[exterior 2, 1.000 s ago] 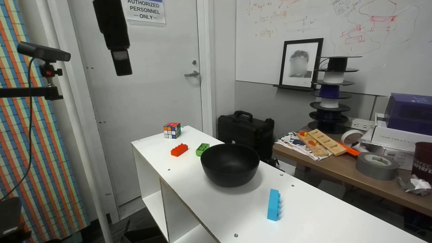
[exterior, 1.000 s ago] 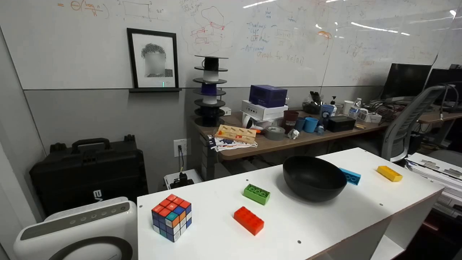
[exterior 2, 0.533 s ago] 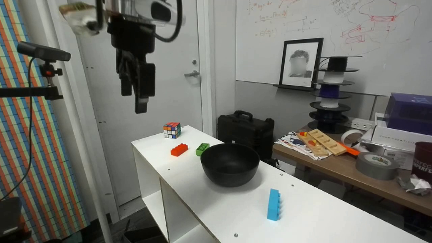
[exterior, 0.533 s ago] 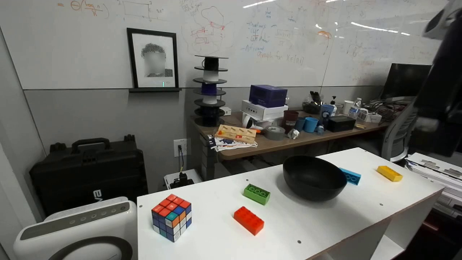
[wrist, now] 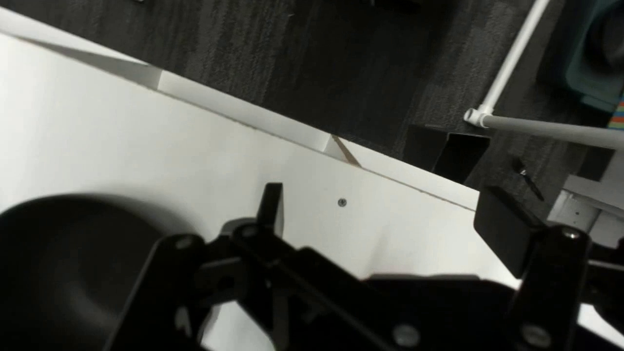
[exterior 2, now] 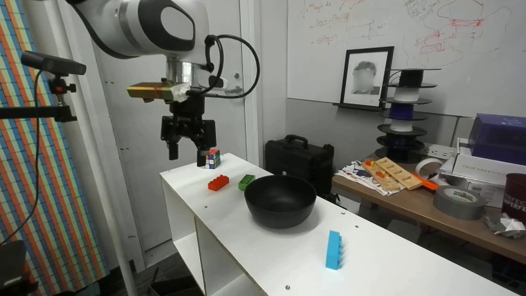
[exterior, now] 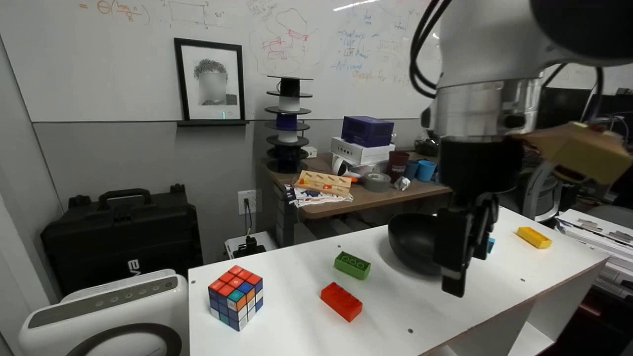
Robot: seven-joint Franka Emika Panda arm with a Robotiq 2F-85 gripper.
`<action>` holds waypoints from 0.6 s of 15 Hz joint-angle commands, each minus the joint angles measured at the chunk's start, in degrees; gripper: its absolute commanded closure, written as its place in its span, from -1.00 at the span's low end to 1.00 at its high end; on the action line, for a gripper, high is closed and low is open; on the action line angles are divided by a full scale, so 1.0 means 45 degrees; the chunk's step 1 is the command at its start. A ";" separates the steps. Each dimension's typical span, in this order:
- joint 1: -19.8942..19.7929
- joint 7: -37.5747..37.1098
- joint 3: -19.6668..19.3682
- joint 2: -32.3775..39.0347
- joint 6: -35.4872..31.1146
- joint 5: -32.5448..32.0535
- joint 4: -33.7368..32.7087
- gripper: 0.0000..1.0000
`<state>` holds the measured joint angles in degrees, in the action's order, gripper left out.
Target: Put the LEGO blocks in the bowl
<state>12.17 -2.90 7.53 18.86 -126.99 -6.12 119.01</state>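
The black bowl [exterior: 410, 242] stands on the white shelf top. It also shows in an exterior view [exterior 2: 280, 201] and at the left of the wrist view [wrist: 73, 273]. The red block [exterior: 341, 301] and green block [exterior: 352, 265] lie on the cube side of the bowl; both show in an exterior view [exterior 2: 218, 182] [exterior 2: 246, 182]. The blue block [exterior 2: 333, 250] lies beyond the bowl, mostly hidden by the gripper in an exterior view [exterior: 490, 245]. The yellow block [exterior: 534, 237] lies farther along. My gripper [exterior 2: 187, 156] is open and empty, above the shelf top, pointing down; its fingers are apart in the wrist view [wrist: 385, 209].
A puzzle cube [exterior: 235, 298] stands at the shelf's end, partly covered by my gripper in an exterior view [exterior 2: 213, 159]. The shelf's front edge [wrist: 253, 127] crosses the wrist view. A cluttered brown desk [exterior: 366, 200] and a black case [exterior: 121, 237] stand behind.
The arm has come into both exterior views, moving in over the shelf top and lower. It now covers part of the bowl and blue block in an exterior view. The blocks and bowl have not moved.
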 commanded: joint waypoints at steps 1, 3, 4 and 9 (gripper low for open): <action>0.0420 -0.0192 -0.0123 0.1892 -0.0786 -0.1358 -0.1893 -1.00; 0.0395 -0.0177 -0.0072 0.2694 -0.1233 -0.1080 -0.2500 -1.00; 0.0338 -0.0180 -0.0044 0.3048 -0.1436 -0.0836 -0.2741 -1.00; 0.0049 -0.0259 0.0200 0.4321 -0.2722 0.0725 -0.3749 -1.00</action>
<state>13.19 -3.70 7.46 34.93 -136.86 -6.42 106.32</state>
